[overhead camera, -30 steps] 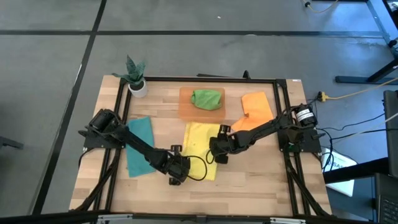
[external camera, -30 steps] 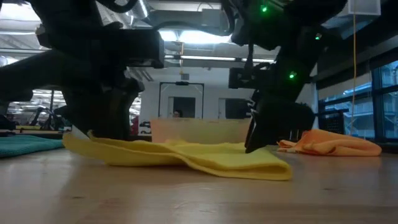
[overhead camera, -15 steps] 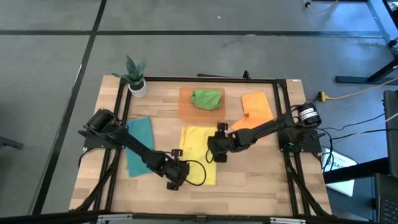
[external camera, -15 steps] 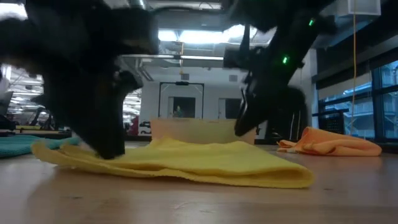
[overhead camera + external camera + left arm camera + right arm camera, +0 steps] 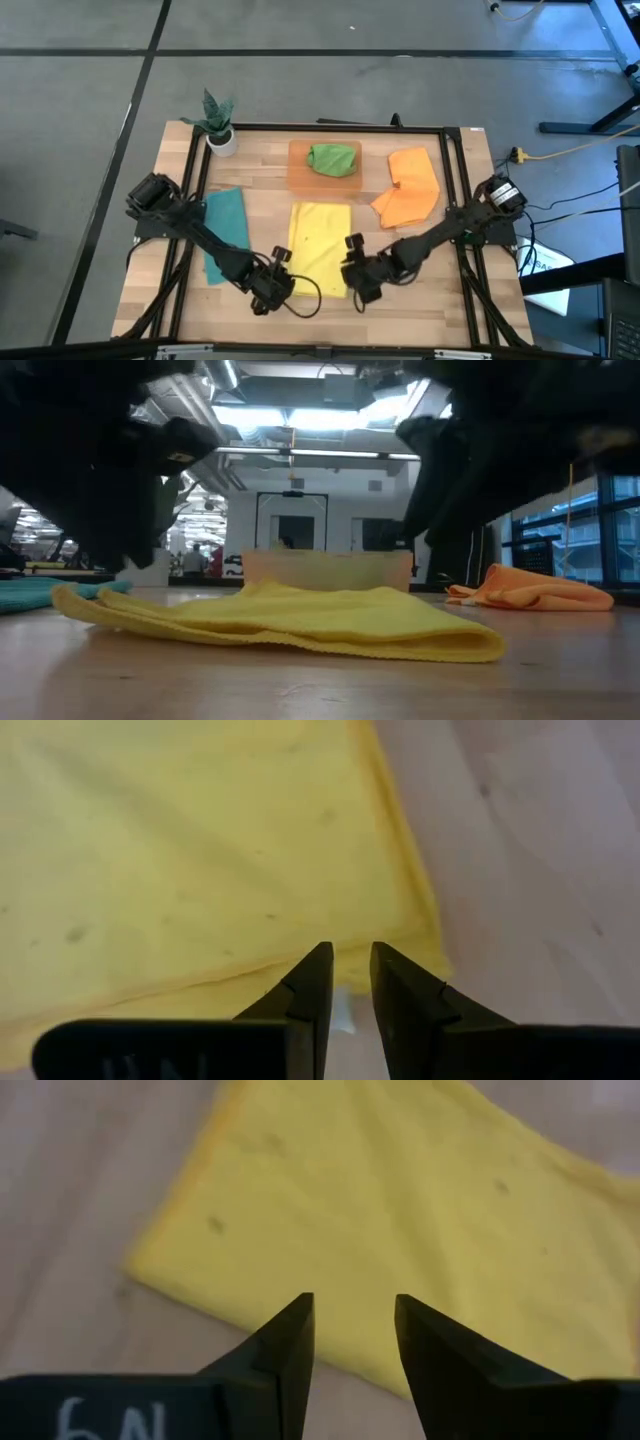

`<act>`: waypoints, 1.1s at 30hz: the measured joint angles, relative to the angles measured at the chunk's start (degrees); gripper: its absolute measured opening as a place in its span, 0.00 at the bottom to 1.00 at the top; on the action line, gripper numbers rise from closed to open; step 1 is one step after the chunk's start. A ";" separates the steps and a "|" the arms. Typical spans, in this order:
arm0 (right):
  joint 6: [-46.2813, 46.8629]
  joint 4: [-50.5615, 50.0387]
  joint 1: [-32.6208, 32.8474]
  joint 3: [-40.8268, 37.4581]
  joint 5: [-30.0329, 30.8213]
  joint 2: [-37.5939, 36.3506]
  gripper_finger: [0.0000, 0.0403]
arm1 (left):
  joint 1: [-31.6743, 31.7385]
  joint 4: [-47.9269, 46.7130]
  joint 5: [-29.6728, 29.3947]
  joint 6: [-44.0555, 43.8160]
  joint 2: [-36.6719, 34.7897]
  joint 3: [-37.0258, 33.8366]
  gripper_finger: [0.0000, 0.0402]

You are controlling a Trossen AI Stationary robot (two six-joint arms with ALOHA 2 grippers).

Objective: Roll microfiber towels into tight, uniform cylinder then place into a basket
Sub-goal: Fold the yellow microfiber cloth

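Two sets of jaws, left gripper (image 5: 348, 982) and right gripper (image 5: 355, 1342), hover open over the yellow towel (image 5: 318, 248) (soft, floppy); I'd pinch its near-edge corners.

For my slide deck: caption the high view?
Both grippers, left and right, hover open at the flat yellow towel's near corners.

little potted plant in a white pot (image 5: 219, 127) on the far left corner, light wood tabletop (image 5: 400, 290), black frame rails (image 5: 452, 200), yellow cable (image 5: 570, 150) on grey floor
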 joint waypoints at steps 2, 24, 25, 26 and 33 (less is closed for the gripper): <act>0.26 1.82 1.23 0.00 0.02 0.00 0.35 | -0.60 0.17 -0.01 0.10 0.00 0.00 0.16; 6.13 7.74 2.84 0.00 -1.22 0.15 0.43 | -1.34 0.64 -0.19 -4.38 -0.02 0.02 0.19; 6.29 7.74 2.84 0.00 -1.24 0.15 0.45 | -1.34 0.65 -0.20 -4.38 -0.02 0.04 0.20; 6.47 7.74 2.84 0.00 -1.24 0.15 0.47 | -1.34 0.65 -0.17 -4.38 -0.01 0.04 0.22; 6.57 8.11 3.26 -1.47 -5.48 0.17 0.54 | -2.41 0.41 0.33 0.60 2.03 0.11 0.25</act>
